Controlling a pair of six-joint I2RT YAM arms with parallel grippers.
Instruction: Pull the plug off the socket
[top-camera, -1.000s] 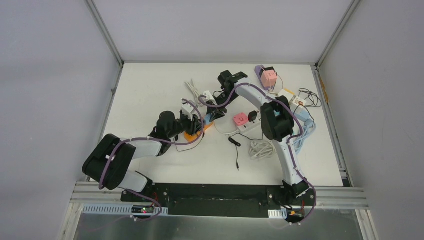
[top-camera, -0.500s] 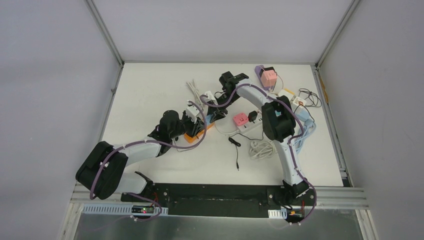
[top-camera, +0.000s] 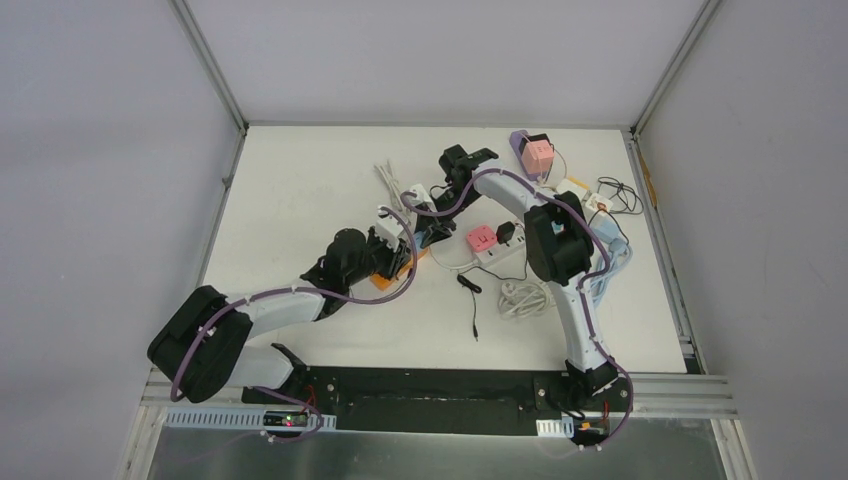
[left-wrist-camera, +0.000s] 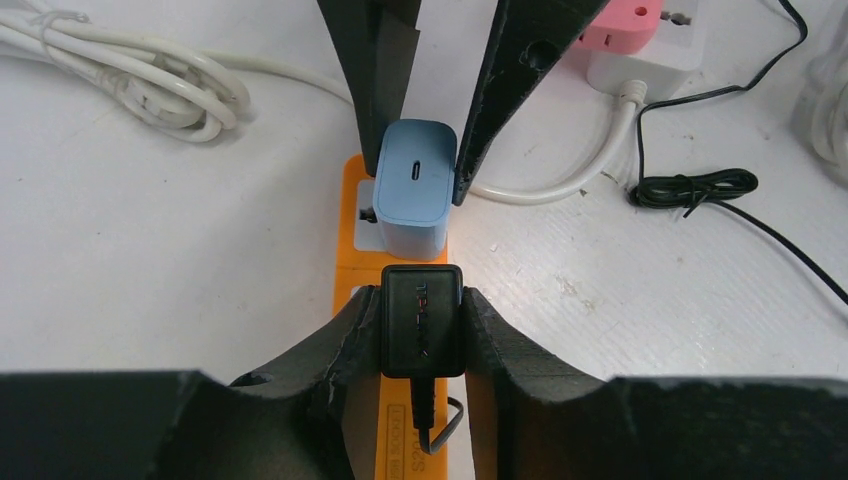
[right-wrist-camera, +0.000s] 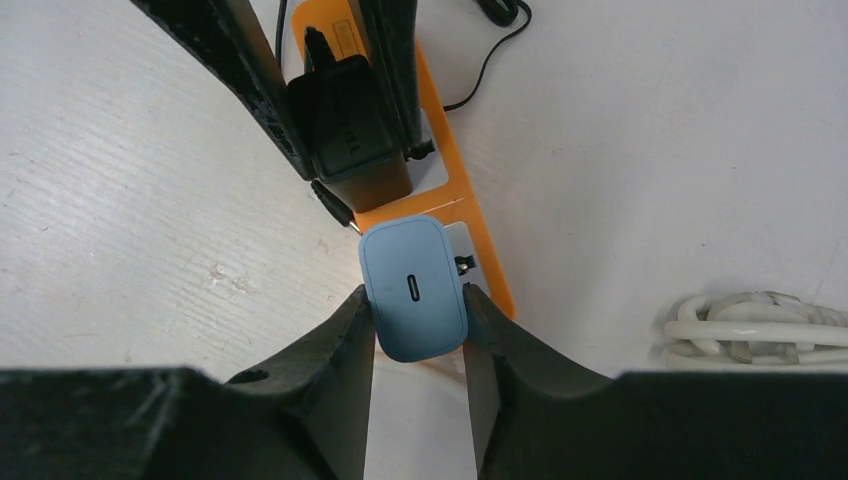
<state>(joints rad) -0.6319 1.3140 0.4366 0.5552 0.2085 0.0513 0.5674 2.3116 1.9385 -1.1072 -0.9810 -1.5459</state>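
While your right tool (right-wrist-camera: 417, 300) clamps the pale blue cube charger (right-wrist-camera: 412, 270), likely steadying the orange plastic socket strip (right-wrist-camera: 462, 210) near the worktop centre, your left tool (left-wrist-camera: 421, 312) grips the black rectangular plug (left-wrist-camera: 421, 340) seated in it.

The left arm (top-camera: 270, 300) has swung. Its elbow now sits lower and further left, close to the near edge of the table (top-camera: 300, 180). Its wrist has slid right. The left gripper (left-wrist-camera: 420, 302), with the black plug (left-wrist-camera: 421, 348) in it, is now nearer the right gripper (right-wrist-camera: 415, 305).
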